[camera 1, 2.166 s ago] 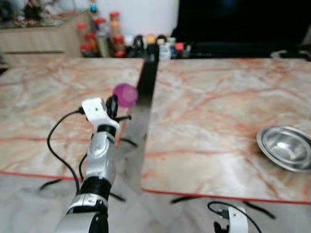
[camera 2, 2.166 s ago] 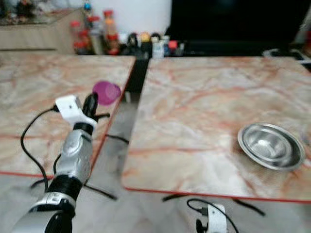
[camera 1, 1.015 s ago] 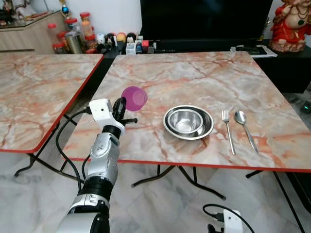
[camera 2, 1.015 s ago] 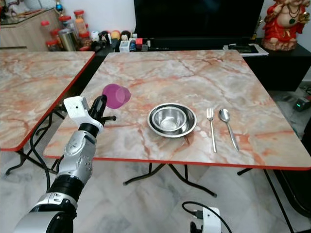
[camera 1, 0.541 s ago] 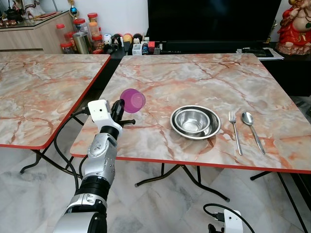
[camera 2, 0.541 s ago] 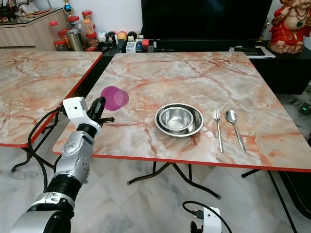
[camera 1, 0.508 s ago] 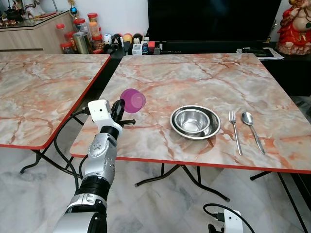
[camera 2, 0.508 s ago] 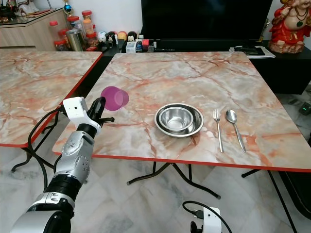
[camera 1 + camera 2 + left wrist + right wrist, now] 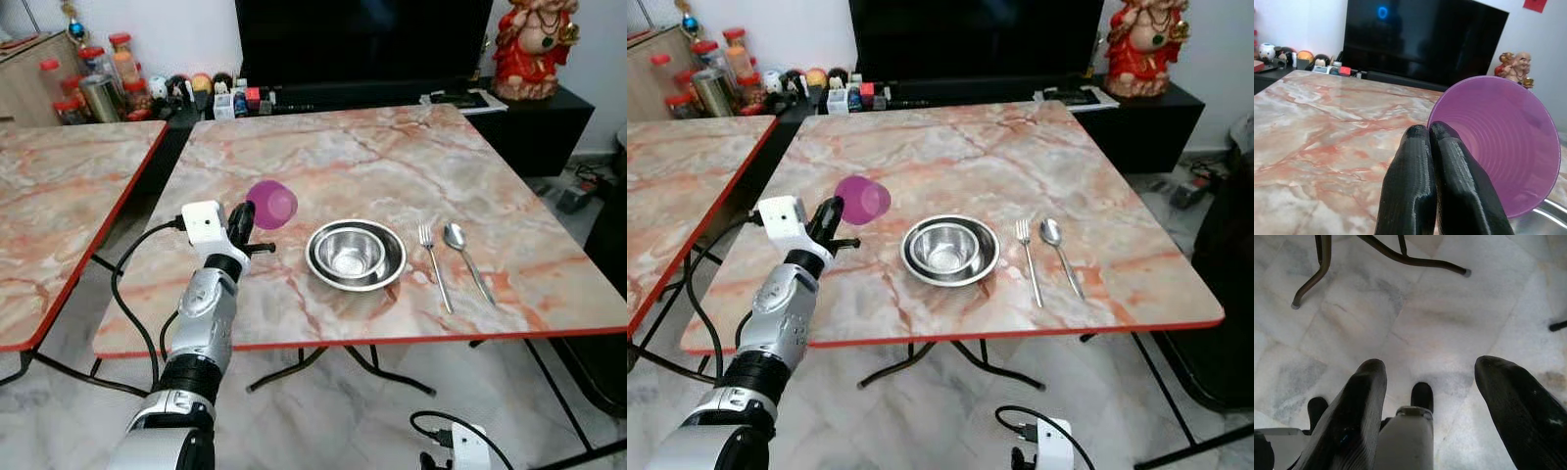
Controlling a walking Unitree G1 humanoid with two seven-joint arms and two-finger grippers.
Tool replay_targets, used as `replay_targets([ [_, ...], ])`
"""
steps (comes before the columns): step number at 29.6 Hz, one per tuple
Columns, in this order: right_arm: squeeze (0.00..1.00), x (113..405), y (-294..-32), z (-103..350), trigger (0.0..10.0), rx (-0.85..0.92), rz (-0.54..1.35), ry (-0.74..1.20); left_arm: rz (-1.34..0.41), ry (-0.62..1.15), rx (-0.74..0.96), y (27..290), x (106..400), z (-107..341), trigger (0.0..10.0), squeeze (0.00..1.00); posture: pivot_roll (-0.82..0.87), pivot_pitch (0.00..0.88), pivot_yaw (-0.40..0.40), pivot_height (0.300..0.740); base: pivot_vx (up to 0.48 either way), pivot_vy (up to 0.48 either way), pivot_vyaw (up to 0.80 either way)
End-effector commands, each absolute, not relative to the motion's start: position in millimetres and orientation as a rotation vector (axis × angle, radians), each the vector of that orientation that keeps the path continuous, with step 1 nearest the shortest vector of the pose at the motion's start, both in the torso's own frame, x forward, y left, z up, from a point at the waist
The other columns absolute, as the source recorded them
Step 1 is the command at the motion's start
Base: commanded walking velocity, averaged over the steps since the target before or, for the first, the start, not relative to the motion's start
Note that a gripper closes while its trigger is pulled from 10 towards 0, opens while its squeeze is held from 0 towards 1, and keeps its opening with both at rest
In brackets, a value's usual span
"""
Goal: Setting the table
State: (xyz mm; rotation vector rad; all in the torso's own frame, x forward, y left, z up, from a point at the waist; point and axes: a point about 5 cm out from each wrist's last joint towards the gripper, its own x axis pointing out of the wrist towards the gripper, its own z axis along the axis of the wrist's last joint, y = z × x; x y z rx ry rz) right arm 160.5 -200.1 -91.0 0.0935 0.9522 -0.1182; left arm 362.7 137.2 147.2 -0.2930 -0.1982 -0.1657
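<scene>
Marble-patterned table (image 9: 372,157) with red edge, steel bowl (image 9: 356,254), fork (image 9: 433,263), spoon (image 9: 466,258) beside it

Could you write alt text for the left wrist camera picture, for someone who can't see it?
Two black fingers pinch the rim of a purple plastic cup above a marble table. Behind are a dark television and a small figurine.

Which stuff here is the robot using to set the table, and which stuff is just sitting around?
For setting the table:
purple cup, pinched in the left gripper
steel bowl
fork
spoon
marble table

Just sitting around:
jars and small bottles on the shelf behind
red statue
second table
right gripper, hanging open above the floor
</scene>
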Motion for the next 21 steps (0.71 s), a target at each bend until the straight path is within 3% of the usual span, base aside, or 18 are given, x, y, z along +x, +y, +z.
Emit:
replay_targets([
  [1,0.00,164.2,-197.3,-89.7,10.0,0.100,-0.115,0.936,-0.173,-0.196,-0.275,136.5,365.4,150.9,10.0,0.00,0.04,0.000,0.057,0.740,0.285,0.000,0.00],
  [6,0.00,162.6,-196.1,-90.5,10.0,0.106,-0.116,0.939,-0.169,-0.199,-0.273,137.2,365.4,151.6,10.0,0.00,0.04,0.000,0.062,0.740,0.281,0.000,0.00],
  [21,0.00,158.4,-194.0,-92.5,10.0,0.118,-0.127,0.946,-0.159,-0.183,-0.284,141.3,367.9,152.6,10.0,0.00,0.04,0.000,0.074,0.740,0.000,0.000,0.00],
])
